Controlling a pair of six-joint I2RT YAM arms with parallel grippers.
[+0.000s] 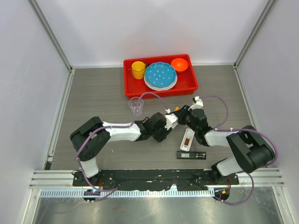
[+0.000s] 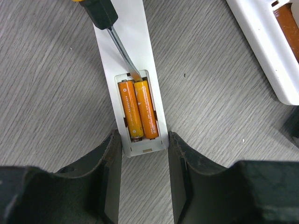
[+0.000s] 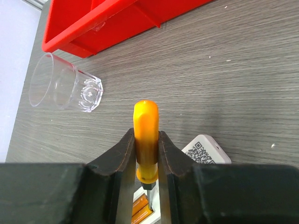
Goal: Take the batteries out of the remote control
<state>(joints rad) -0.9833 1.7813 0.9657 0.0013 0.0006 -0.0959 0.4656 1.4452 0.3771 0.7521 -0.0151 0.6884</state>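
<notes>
In the left wrist view a white remote (image 2: 126,37) lies cover-off with two orange batteries (image 2: 137,109) side by side in its open bay. My left gripper (image 2: 144,142) is shut on the near end of this remote, one finger on each side. My right gripper (image 3: 146,135) is shut on the orange handle of a screwdriver (image 3: 145,126). The screwdriver's blade tip (image 2: 134,73) rests at the far end of the batteries, which also show in the right wrist view (image 3: 140,211). In the top view both grippers (image 1: 164,125) (image 1: 182,114) meet at mid-table and hide this remote.
A second white remote (image 1: 187,139) with a brownish battery in its open bay lies to the right, beside a black remote (image 1: 191,155). A clear glass (image 3: 63,88) stands upright. A red tray (image 1: 187,86) at the back holds a yellow cup, blue plate and orange bowl.
</notes>
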